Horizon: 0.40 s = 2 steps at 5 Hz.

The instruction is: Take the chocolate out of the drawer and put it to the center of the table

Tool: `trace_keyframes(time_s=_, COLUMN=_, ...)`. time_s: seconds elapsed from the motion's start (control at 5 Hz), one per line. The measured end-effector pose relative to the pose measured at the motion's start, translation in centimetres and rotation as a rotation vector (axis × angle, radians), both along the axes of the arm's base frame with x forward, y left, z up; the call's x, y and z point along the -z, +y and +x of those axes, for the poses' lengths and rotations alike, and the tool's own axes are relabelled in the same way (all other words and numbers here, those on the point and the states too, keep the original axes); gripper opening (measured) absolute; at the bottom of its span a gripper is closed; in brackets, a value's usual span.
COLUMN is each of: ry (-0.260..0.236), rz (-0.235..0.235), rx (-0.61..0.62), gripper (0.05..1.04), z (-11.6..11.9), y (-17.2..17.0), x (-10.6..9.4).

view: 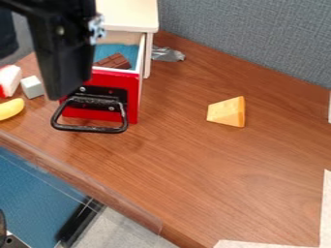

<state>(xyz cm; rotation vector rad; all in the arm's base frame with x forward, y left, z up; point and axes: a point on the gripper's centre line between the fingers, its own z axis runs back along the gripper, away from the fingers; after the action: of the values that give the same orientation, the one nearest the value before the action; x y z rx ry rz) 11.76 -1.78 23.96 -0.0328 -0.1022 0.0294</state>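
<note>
1. Bright, soft light reaches most of the brown wood-grain tabletop [213, 160], apparently from above.
2. The cream, flat-topped cabinet [128, 13] and the white sheet with straight edges [325, 213] are among the brightest surfaces.
3. Faint shading darkens the wood beside the red-fronted drawer [134, 99]; inside, the brown, ridged chocolate block [114, 61] sits in dimmer light.
4. Small glints mark the black metal loop handle [90, 129] and the crumpled silver-grey foil [167, 54].
5. The yellow cheese wedge [226, 112] has a paler broad face and a deeper-toned right side.
6. The black robot gripper [65, 87] reads mostly as dark mass.
</note>
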Motion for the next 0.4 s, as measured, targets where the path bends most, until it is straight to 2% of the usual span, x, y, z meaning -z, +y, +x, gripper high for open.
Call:
trace_keyframes(time_s=0.2, ry=0.009, rz=0.000, rx=0.005, gripper=1.000, z=-0.1, y=0.0, x=0.3)
trace_keyframes(time_s=0.4, ry=0.028, rz=-0.012, rx=-0.024, gripper=0.999, z=1.8, y=0.9, x=1.9)
